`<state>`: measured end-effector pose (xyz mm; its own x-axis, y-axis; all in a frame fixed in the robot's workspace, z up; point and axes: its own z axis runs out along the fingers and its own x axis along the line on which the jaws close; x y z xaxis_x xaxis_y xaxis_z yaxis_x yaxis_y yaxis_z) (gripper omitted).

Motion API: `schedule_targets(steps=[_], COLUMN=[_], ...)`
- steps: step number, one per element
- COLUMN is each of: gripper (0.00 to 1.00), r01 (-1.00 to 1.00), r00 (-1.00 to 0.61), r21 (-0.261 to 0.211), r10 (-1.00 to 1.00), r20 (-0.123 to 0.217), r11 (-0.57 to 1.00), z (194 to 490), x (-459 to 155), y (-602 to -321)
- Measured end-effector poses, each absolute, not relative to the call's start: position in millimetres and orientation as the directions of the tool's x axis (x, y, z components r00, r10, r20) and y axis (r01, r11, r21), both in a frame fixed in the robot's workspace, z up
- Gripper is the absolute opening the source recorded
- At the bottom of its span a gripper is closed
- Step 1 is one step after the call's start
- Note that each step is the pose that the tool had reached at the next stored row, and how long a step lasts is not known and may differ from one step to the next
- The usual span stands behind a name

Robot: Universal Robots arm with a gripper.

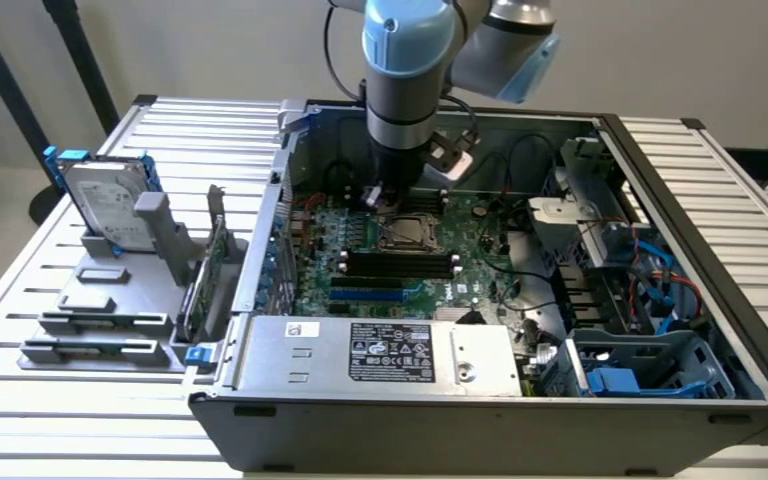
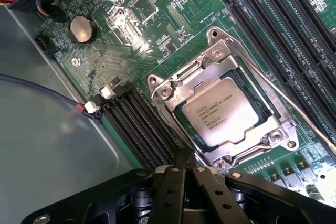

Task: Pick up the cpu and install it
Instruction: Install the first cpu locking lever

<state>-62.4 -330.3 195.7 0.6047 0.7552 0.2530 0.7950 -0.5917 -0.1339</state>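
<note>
The shiny square cpu (image 2: 227,113) sits flat in its metal socket frame (image 2: 223,103) on the green board (image 2: 157,30) — it is already in place. The black gripper (image 2: 184,167) hangs just beside the frame, fingers pressed together, holding nothing. Long black slots (image 2: 142,124) run next to the socket — a round silver battery (image 2: 82,29) lies farther off.

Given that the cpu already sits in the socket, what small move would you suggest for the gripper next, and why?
Probably a short straight lift. The cpu lies flat and square inside the socket frame, and the gripper is shut just beside that frame, holding nothing. Rising clear of the motherboard avoids bumping it.
</note>
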Motion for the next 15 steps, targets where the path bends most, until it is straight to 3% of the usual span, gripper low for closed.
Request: schedule_targets(steps=[15], gripper=[0.11], r01=[0.795], r00=[0.605], r21=[-0.132], r10=[0.756], r20=[0.250], r11=[-0.592], z=[195.1], x=[-55.0], y=[-330.3])
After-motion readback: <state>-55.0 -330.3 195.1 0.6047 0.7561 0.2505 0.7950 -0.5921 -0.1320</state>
